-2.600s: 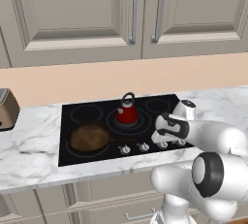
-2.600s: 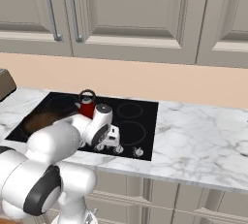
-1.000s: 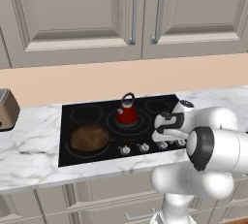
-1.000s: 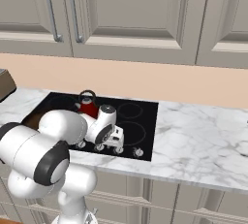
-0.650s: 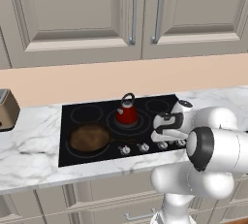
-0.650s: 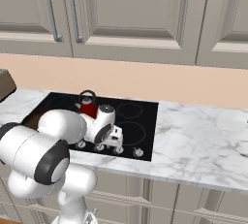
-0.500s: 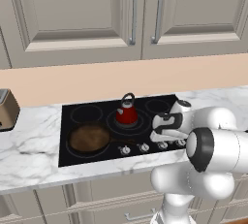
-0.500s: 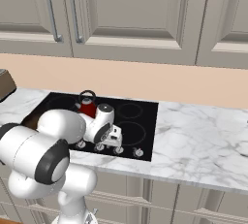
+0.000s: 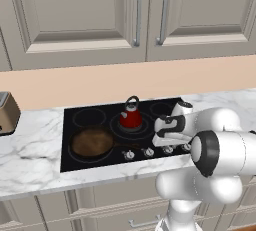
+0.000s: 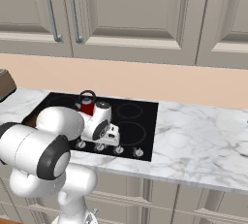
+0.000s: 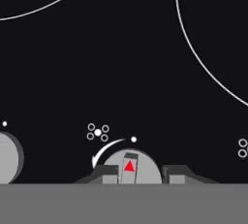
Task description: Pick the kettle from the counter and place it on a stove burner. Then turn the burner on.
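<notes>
The red kettle (image 9: 131,118) (image 10: 87,105) stands upright on the stove burner (image 9: 146,128), the double-ringed circle in the middle of the black cooktop (image 9: 80,125). My gripper (image 9: 164,143) (image 10: 114,138) (image 11: 140,173) points down at the knob row along the cooktop's front edge, to the right of the kettle and apart from it. In the hand view its fingertips (image 11: 105,172) stand apart. A grey knob (image 11: 131,166) with a red triangle shows between them. I cannot tell whether they touch it. The white marble counter (image 9: 30,145) lies around the cooktop.
A brown frying pan (image 9: 92,142) sits on the front left burner. More knobs (image 9: 129,155) (image 10: 139,153) line the front edge. A toaster (image 9: 6,120) stands at the far left. Wall cabinets (image 9: 135,15) hang above. Bare marble (image 10: 203,140) stretches to the right.
The hand has crept slightly left along the knob row and has stayed low over it. The kettle and the pan have not moved.
</notes>
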Robot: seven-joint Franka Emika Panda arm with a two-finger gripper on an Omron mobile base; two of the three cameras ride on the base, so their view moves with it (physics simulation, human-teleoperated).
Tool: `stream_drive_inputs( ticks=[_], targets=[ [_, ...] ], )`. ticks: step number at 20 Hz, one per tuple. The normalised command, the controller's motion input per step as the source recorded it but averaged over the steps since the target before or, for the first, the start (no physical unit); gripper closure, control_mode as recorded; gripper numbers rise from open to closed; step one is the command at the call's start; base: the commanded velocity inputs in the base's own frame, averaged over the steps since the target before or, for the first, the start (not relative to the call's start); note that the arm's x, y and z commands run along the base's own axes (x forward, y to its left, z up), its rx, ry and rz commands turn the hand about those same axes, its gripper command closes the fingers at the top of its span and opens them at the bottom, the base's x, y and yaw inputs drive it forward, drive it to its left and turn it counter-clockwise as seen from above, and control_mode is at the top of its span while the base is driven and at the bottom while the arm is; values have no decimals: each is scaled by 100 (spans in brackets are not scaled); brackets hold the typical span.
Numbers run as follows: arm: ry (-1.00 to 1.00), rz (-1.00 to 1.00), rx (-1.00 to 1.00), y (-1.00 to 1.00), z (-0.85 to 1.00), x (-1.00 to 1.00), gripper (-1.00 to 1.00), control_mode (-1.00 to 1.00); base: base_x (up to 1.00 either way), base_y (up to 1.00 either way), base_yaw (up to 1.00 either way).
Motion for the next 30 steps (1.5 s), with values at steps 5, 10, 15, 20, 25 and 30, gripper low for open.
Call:
stream_drive_inputs(
  ticks=[5, 10, 15, 20, 25, 30],
  targets=[
    [12, -1, 0, 21, -37, -55, 100, -100, 0, 0, 0],
    [3, 0, 0, 3, -6, -16, 100, -100, 0, 0, 0],
    [0, 0, 0, 0, 0, 0, 100, -100, 0, 0, 0],
    [0, 3, 0, 0, 0, 0, 100, -100, 0, 0, 0],
    [1, 18, 0, 0, -10, -11, 100, -100, 0, 0, 0],
    [0, 23, 0, 0, -9, -28, 100, -100, 0, 0, 0]
  ],
)
